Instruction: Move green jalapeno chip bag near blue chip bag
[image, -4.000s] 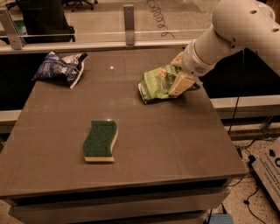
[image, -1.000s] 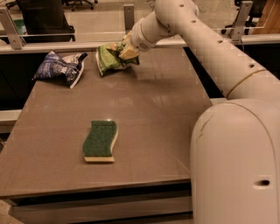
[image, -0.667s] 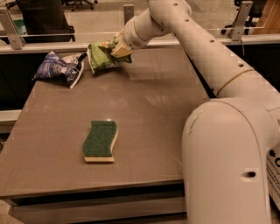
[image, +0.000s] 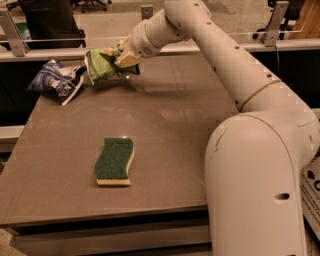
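Your pincer (image: 123, 58), stretched over the far end of the table (image: 170, 130), pinches the crumpled green jalapeno chip bag (image: 100, 65) just beside the blue chip bag (image: 55, 80), while a green sponge (image: 115, 161) lies well apart nearer the front edge.

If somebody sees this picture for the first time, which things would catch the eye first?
The big white robot arm fills the right side and reaches to the far left of the table. There its gripper holds the green jalapeno chip bag, close beside the blue chip bag. A dark green sponge lies near the front.
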